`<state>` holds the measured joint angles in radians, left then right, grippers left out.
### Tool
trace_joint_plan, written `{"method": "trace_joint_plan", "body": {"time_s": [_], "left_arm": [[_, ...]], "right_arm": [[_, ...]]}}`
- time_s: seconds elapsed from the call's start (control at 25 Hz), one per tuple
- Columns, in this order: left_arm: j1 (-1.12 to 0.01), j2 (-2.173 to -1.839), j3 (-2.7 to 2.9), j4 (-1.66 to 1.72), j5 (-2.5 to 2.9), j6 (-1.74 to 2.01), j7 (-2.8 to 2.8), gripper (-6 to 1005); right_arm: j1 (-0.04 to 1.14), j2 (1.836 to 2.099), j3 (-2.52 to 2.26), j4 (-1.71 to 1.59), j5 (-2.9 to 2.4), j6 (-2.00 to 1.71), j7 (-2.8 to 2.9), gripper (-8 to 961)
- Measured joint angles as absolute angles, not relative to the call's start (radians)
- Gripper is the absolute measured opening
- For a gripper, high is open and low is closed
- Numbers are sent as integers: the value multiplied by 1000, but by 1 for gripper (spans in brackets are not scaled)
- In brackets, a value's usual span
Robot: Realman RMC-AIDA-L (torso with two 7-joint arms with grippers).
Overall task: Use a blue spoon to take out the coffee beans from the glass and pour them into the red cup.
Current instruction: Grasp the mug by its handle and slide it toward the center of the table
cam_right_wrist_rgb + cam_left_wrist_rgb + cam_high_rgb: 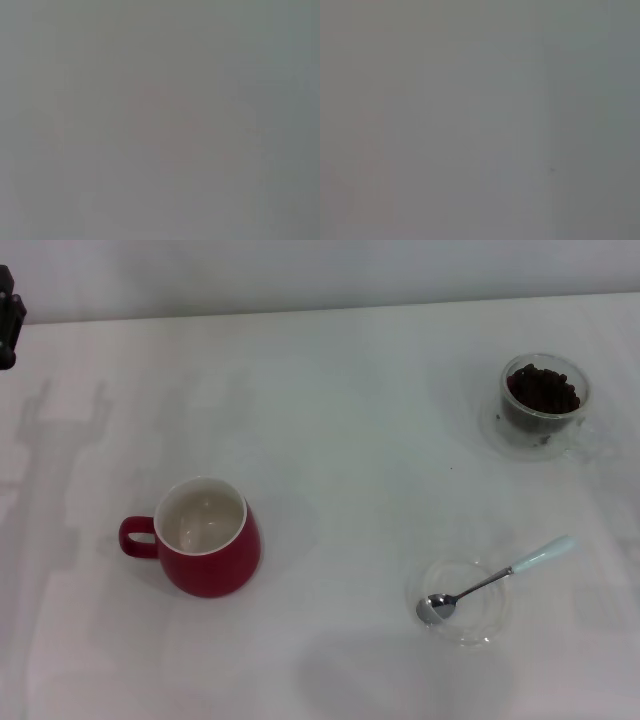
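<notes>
Head view first: white table (330,380) fills nearly the whole picture, its far edge running across the top at 12 o'clock against a pale wall. Broad bare surface lies through the middle, between the vessels and along the near edge at 6 o'clock.

Counted: 1 red cup (205,540), 1 glass (543,398), 1 shallow clear dish (462,602), 1 blue spoon (495,580). The red cup stands upright toward 8 o'clock, its loop handle pointing to 9 o'clock, its white inside bare. The glass stands toward 2 o'clock, well apart from the cup, and holds the coffee beans (542,390), a dark heap too many to count. The dish sits toward 5 o'clock; the spoon's metal bowl rests in it and its pale handle reaches out over the rim toward 2 o'clock, lying near the table's right edge.

At 10 o'clock, at the picture's left edge, a dark piece of the left gripper (8,320) shows, well apart from every vessel and farthest from the spoon and glass. This gripper is open. The right gripper does not show.

Left wrist view: a plain grey field, nothing to make out.

Right wrist view: the same, a plain grey field.
</notes>
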<state>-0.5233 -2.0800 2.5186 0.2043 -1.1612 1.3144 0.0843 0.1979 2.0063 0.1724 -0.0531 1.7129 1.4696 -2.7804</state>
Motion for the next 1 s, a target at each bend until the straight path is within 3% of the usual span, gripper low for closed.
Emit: {"method": "trace_joint_plan", "body": {"time_s": [1.0], "left_arm": [[-523,-2080,2520,205,-1161,1315,85,728]], "right_arm": [[198,2006,173,-52,1713,1467,-2782,768]]}}
